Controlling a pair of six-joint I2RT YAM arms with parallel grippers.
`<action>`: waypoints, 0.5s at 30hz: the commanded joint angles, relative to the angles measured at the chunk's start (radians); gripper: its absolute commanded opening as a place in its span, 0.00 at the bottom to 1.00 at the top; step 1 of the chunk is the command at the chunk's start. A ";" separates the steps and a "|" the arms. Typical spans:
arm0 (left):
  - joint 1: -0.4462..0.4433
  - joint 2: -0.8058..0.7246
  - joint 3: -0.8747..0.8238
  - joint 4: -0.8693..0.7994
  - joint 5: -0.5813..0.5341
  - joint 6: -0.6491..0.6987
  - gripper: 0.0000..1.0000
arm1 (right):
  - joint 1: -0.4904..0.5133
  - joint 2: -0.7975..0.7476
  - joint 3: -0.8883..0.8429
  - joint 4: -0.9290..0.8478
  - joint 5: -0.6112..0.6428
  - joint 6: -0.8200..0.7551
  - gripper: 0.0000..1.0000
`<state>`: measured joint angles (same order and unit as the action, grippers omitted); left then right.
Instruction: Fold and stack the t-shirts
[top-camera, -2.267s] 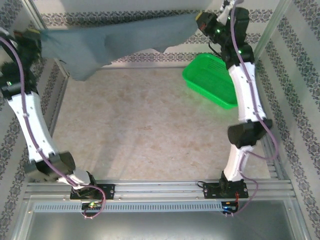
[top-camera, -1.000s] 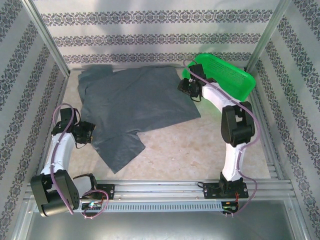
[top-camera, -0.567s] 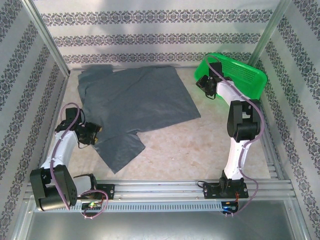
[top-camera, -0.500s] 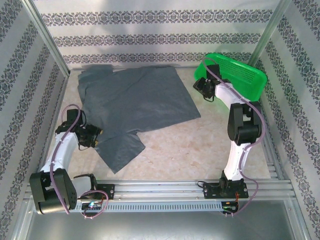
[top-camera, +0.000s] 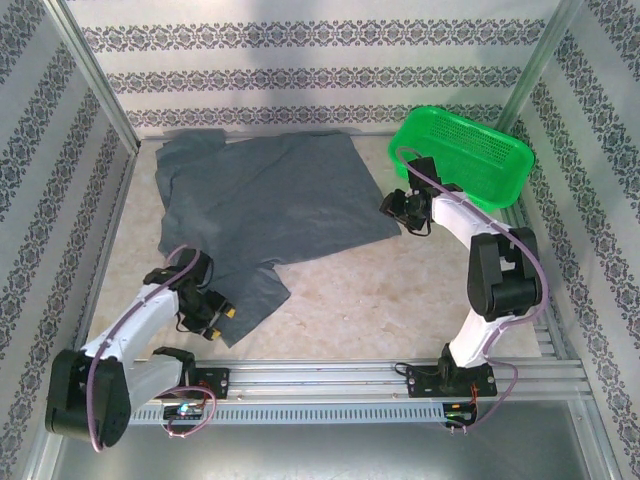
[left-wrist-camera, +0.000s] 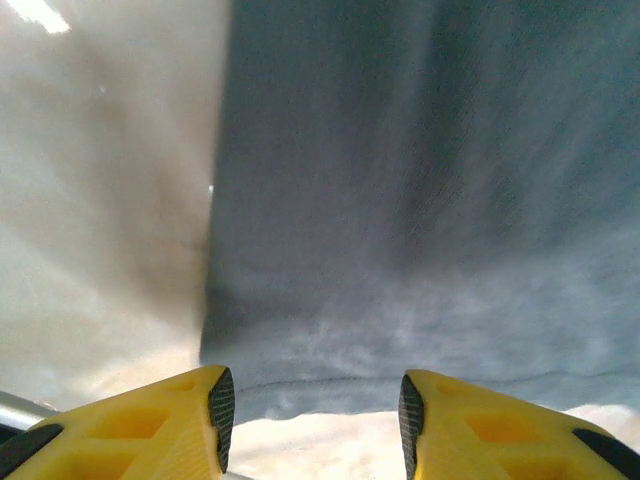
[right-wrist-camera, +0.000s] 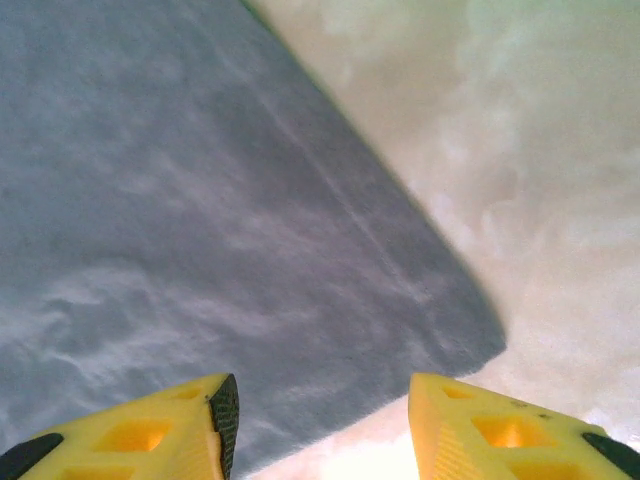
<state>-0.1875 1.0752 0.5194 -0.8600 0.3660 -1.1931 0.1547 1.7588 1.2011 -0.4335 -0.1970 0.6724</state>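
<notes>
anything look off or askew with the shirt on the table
The t-shirt lies spread but at a slant, bunched at its far-left corner, with one flap trailing toward the left end effector. Nothing looks spilled or damaged.

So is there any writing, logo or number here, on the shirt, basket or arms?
None readable.
The t-shirt is plain, no print.
The green basket bears no label.
The walls carry ornamental bands, not letters.
Small circuit boards are too small to read.
</notes>
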 joint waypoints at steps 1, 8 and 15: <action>-0.067 0.057 -0.029 0.042 0.011 -0.102 0.48 | 0.011 0.037 0.004 -0.032 0.006 -0.026 0.50; -0.107 0.195 -0.021 0.124 -0.047 -0.095 0.35 | 0.032 0.106 0.062 -0.082 0.055 -0.027 0.50; -0.107 0.138 0.033 -0.002 -0.239 -0.055 0.00 | 0.049 0.138 0.079 -0.108 0.087 -0.001 0.50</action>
<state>-0.2871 1.2491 0.5606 -0.8234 0.3222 -1.2575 0.1909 1.8824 1.2522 -0.5079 -0.1459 0.6632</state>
